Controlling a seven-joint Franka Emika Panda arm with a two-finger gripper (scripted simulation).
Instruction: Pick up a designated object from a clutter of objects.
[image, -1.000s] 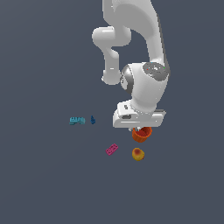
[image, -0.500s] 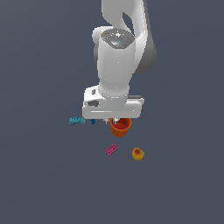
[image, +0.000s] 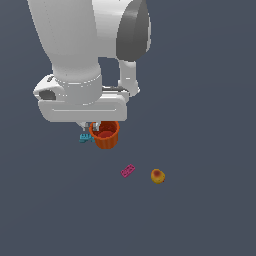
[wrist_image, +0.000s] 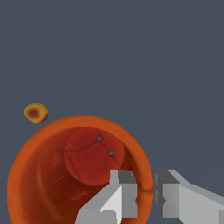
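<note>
The gripper (wrist_image: 148, 197) is pinching the cup (image: 105, 135) by its rim, one finger inside, one outside, jaws nearly closed; the cup is hanging under the hand, looking clear of the floor, so carrying is underway, next calling for a steady lift

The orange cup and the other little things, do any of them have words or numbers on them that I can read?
None: no words, numbers or signs can be read in either view.
The orange cup, pinched at its rim by the gripper, is plain inside.
The round fruit, pink brick and teal brick show no writing.
The white arm carries no readable label.
</note>
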